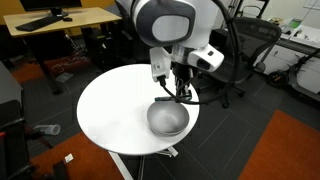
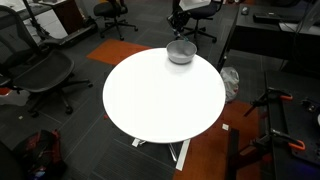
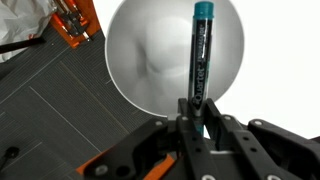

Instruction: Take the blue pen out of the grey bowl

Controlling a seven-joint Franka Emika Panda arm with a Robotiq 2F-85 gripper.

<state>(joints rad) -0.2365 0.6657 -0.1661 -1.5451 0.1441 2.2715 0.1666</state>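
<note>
We locate the grey bowl (image 1: 168, 120), round, smooth and upright, near the edge of the white table (image 1: 110, 110). In the wrist view, the blue pen (image 3: 200, 60), slim, dark-barrelled and teal-tipped, shows straight across the bowl's shiny interior.

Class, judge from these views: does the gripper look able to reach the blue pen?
Yes. In the wrist view the fingers flank the near end of the blue pen, it lies between them, and the grey bowl is open above. They clamp the pen.

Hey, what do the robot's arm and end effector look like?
The arm is glossy white with rounded housings and a grey round joint cap; a black cable runs alongside. The end effector is black, with slim straight fingers.
</note>
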